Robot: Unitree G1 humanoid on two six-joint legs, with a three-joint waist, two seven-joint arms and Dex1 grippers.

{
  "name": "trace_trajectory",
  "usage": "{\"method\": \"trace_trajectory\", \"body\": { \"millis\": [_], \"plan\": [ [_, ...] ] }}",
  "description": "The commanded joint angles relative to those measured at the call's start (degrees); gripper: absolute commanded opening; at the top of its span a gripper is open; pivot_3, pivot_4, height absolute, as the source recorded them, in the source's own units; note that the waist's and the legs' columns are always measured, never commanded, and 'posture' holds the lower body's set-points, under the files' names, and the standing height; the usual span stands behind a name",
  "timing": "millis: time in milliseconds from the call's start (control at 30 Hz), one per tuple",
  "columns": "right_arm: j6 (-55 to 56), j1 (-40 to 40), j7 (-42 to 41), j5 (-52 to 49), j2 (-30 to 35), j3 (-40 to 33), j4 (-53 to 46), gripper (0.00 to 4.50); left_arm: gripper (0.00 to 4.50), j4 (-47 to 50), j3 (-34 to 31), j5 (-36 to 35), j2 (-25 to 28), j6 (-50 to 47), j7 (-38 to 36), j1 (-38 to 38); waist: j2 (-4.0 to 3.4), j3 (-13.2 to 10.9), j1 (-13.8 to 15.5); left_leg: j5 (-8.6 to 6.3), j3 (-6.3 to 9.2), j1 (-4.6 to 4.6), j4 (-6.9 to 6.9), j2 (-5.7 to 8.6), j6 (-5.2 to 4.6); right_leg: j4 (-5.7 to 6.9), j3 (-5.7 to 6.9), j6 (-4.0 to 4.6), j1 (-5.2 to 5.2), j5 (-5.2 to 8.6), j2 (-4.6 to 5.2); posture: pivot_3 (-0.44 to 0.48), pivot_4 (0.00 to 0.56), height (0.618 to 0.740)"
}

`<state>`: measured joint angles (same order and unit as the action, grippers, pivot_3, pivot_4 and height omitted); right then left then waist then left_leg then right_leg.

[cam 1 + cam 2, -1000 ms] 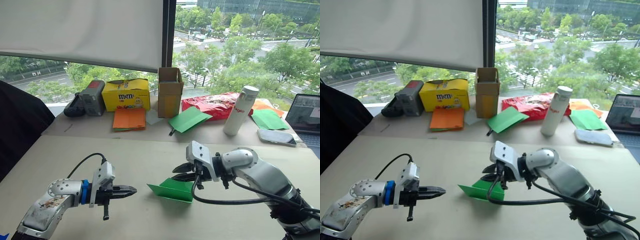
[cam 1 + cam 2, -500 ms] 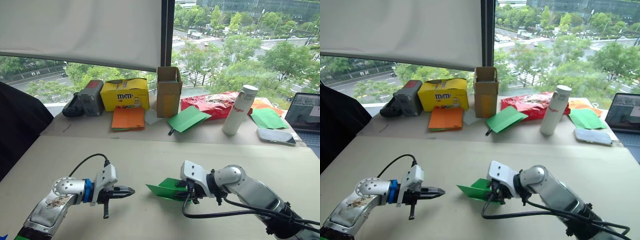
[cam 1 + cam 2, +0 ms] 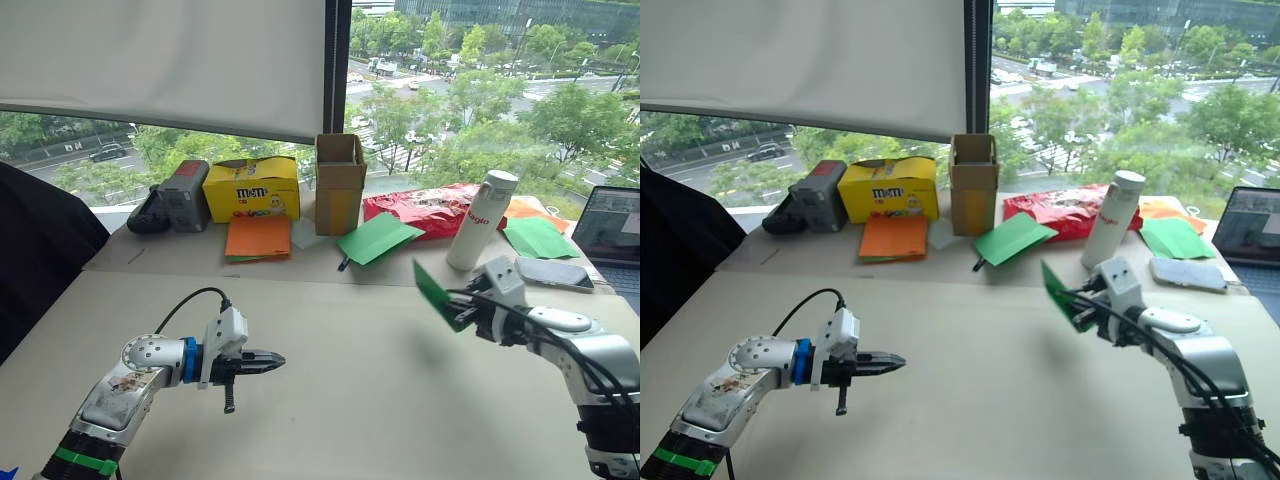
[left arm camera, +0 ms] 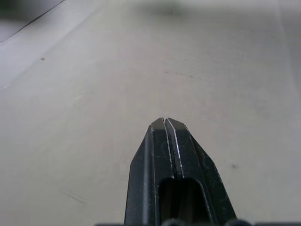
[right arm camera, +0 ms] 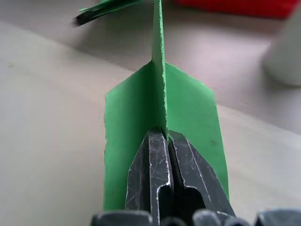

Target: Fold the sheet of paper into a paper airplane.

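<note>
Right gripper is clamped on the paper airplane, holding it up in the air above the table, wings spread either side of its fingers. Left gripper hovers low, pinched closed on nothing.

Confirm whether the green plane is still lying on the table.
No: the right tool holds the plane up in the air, clear of the table.
</note>
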<state>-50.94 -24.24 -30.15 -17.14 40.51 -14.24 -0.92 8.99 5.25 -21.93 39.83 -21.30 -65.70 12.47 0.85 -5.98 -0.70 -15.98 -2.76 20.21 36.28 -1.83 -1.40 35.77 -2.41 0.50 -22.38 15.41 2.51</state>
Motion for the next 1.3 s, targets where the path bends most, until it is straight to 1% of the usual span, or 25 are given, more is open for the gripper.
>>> {"method": "trace_trajectory", "body": {
  "millis": [33, 333, 400, 500, 600, 767, 833, 867, 933, 1033, 1100, 1167, 1233, 1300],
  "plan": [
    [2.0, -1.6, 6.4, 2.7, 1.1, -4.9, 7.6, 0.05, 0.00, -0.3, 1.0, 2.2, -0.5, 0.7, 2.0, 1.7, 0.02, 0.0, -0.1, 0.00, -0.01, 0.01, -0.05, -0.02, 0.00, -0.02, -0.03, -0.01, 0.07, 0.01, -0.10, 0.000, 0.150, 0.740],
    [3.2, -2.4, 4.8, 3.0, 3.2, -5.2, 16.8, 0.05, 0.00, 0.3, 0.8, 2.1, -0.8, 0.1, 2.8, 1.8, -0.12, 0.0, -0.7, 0.02, -0.28, -0.03, -0.13, -0.04, -0.04, 0.08, -0.29, -0.10, 0.09, 0.05, -0.50, 0.000, 0.150, 0.740],
    [3.7, -2.4, 5.0, 3.1, 3.5, -5.2, 17.5, 0.05, 0.00, 0.6, 0.8, 2.0, -1.0, 0.0, 3.1, 1.8, -0.13, 0.0, -0.5, 0.02, -0.32, -0.02, -0.10, -0.03, -0.04, 0.08, -0.30, -0.16, 0.09, 0.05, -0.67, 0.000, 0.150, 0.740],
    [3.4, -2.0, 4.9, 2.6, 3.3, -5.4, 17.4, 0.05, 0.00, 0.8, 1.0, 2.0, -1.3, 0.1, 3.5, 1.9, -0.13, 0.0, -0.5, 0.02, -0.38, -0.02, -0.10, -0.03, -0.04, 0.07, -0.34, -0.19, 0.09, 0.04, -0.67, 0.000, 0.150, 0.740],
    [3.5, -1.4, 5.0, 2.3, 3.4, -6.2, 17.4, 0.91, 0.00, -0.2, 1.1, 2.2, -2.2, 0.4, 3.9, 3.4, -0.13, 0.0, -0.4, 0.02, -0.39, -0.02, -0.10, -0.04, -0.04, 0.07, -0.38, -0.20, 0.09, 0.04, -0.67, 0.000, 0.150, 0.740],
    [3.6, -1.6, 4.8, 0.6, 3.8, -9.1, 15.1, 2.69, 0.00, -3.2, 0.2, 2.3, -3.9, 1.4, 4.9, 6.8, -0.16, 0.0, -0.2, 0.02, -0.42, -0.02, -0.07, -0.02, -0.04, 0.06, -0.37, -0.23, 0.10, 0.03, -0.69, 0.000, 0.150, 0.740],
    [4.7, -1.7, 4.1, -1.1, 4.1, -11.7, 11.4, 3.35, 0.00, -4.4, -1.1, 1.9, -4.9, 0.6, 6.9, 8.5, -0.20, 0.0, -0.2, 0.02, -0.44, 0.00, -0.07, -0.03, -0.04, 0.06, -0.37, -0.24, 0.09, 0.03, -0.71, 0.000, 0.150, 0.740],
    [4.8, -1.7, 3.7, -2.0, 4.2, -12.7, 9.6, 3.75, 0.00, -4.7, -1.8, 1.2, -5.4, -0.7, 7.8, 9.3, -0.21, 0.0, -0.1, 0.02, -0.44, 0.00, -0.07, -0.03, -0.04, 0.06, -0.37, -0.24, 0.08, 0.03, -0.71, 0.000, 0.150, 0.740],
    [4.5, -1.6, 3.2, -4.0, 3.8, -14.6, 4.8, 4.39, 0.00, -4.7, -3.5, -0.8, -6.1, -2.1, 8.5, 10.3, -0.20, 0.0, -0.2, 0.02, -0.43, 0.01, -0.06, -0.04, -0.04, 0.07, -0.36, -0.25, 0.08, 0.03, -0.73, 0.000, 0.150, 0.740],
    [5.1, -1.1, 1.6, -8.0, 1.9, -15.8, -4.4, 4.45, 0.00, -4.4, -5.2, -2.9, -7.1, -3.3, 9.2, 11.2, -0.21, 0.0, -0.5, 0.02, -0.43, -0.01, -0.07, -0.09, -0.04, 0.09, -0.37, -0.27, 0.08, 0.02, -0.79, 0.000, 0.150, 0.740],
    [6.3, 0.1, -0.2, -10.6, 0.1, -14.8, -9.5, 4.45, 0.00, -3.9, -5.7, -3.8, -7.6, -4.6, 10.0, 11.2, -0.21, 0.0, -0.6, 0.02, -0.43, -0.03, -0.08, -0.12, -0.04, 0.10, -0.37, -0.27, 0.09, 0.03, -0.84, 0.000, 0.150, 0.740],
    [9.2, 3.5, -4.8, -13.4, -1.9, -11.2, -16.5, 4.45, 0.00, -2.9, -5.9, -3.9, -8.1, -5.4, 11.2, 10.6, -0.19, 0.0, -0.5, 0.02, -0.40, -0.03, -0.08, -0.13, -0.04, 0.10, -0.37, -0.28, 0.12, 0.03, -0.89, 0.000, 0.150, 0.740],
    [12.0, 9.1, -8.8, -13.8, -3.1, -5.9, -23.3, 4.45, 0.00, -1.4, -5.5, -3.3, -8.2, -6.0, 12.5, 9.3, -0.17, 0.0, -0.3, 0.02, -0.34, 0.00, -0.08, -0.15, -0.04, 0.09, -0.39, -0.29, 0.12, 0.03, -0.92, 0.000, 0.150, 0.740],
    [14.0, 13.5, -8.0, -12.4, -5.4, -1.8, -27.1, 4.45, 0.00, 0.1, -4.8, -1.9, -8.1, -5.7, 14.1, 7.6, -0.17, 0.0, -0.3, 0.02, -0.30, 0.02, -0.09, -0.18, -0.03, 0.07, -0.43, -0.30, 0.11, 0.04, -0.92, 0.000, 0.150, 0.740]
  ]
}}
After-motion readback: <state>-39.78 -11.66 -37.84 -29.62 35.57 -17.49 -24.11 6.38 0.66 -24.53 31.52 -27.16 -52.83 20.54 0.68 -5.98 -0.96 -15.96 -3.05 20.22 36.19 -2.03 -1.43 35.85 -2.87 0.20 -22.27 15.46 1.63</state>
